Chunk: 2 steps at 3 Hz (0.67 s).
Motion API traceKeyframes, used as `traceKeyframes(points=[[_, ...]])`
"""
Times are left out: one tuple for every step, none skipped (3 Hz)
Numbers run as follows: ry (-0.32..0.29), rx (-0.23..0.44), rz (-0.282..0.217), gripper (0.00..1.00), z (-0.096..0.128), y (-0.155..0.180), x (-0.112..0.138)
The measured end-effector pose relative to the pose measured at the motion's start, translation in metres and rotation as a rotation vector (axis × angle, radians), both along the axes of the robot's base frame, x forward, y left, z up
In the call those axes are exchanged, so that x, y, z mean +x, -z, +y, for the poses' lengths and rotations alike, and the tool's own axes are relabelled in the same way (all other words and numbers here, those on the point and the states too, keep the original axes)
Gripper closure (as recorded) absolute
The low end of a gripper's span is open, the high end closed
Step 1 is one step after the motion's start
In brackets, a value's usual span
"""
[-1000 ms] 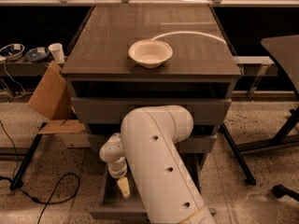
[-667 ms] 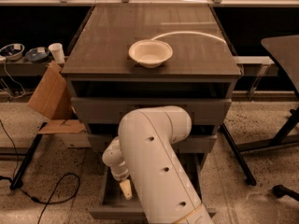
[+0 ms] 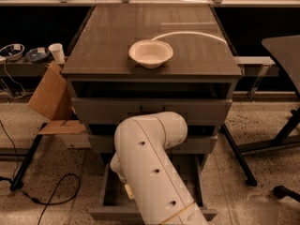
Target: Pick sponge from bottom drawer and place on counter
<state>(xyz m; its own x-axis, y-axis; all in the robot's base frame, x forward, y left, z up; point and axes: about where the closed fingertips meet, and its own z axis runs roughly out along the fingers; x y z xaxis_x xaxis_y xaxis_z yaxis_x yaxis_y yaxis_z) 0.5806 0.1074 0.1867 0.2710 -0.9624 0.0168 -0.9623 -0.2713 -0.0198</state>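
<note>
A: Up at the far side, saw the counter (image 3: 197,55) first, broad and dark, bearing a cream bowl (image 3: 151,53) near its middle.

B: Agreed. Below it, found the bottom drawer (image 3: 108,198) pulled well out toward the near edge, with the two upper drawers (image 3: 93,110) sitting further back above.

A: Lost most of the drawer's inside behind the white arm (image 3: 150,172), bent down from the near side into the left half.

B: Placed the gripper (image 3: 121,175) low inside that left half, at the arm's left edge. Could not tell how far open, nor whether holding anything.

A: Could not make out the sponge inside the drawer, only a pale yellow sliver of the gripper's own finger. Probably hidden by the arm.

B: Long axis?

A: Could not tell, with the sponge out of sight.

B: Reckoned on the grasp stage, then, with the lift not yet done. Expected a need for a straight rise clear of the upper drawers, followed by a carry up and far to bare counter, left or right of the bowl.

A: Feared a snag on the drawer above during that rise.
</note>
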Motion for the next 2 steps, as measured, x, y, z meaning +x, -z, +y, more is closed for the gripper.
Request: traceKeyframes(points=[[0.058,-0.018,-0.011,0.00,-0.012,0.024,0.011],[0.141,-0.020,-0.043,0.00,-0.032,0.044,0.019]])
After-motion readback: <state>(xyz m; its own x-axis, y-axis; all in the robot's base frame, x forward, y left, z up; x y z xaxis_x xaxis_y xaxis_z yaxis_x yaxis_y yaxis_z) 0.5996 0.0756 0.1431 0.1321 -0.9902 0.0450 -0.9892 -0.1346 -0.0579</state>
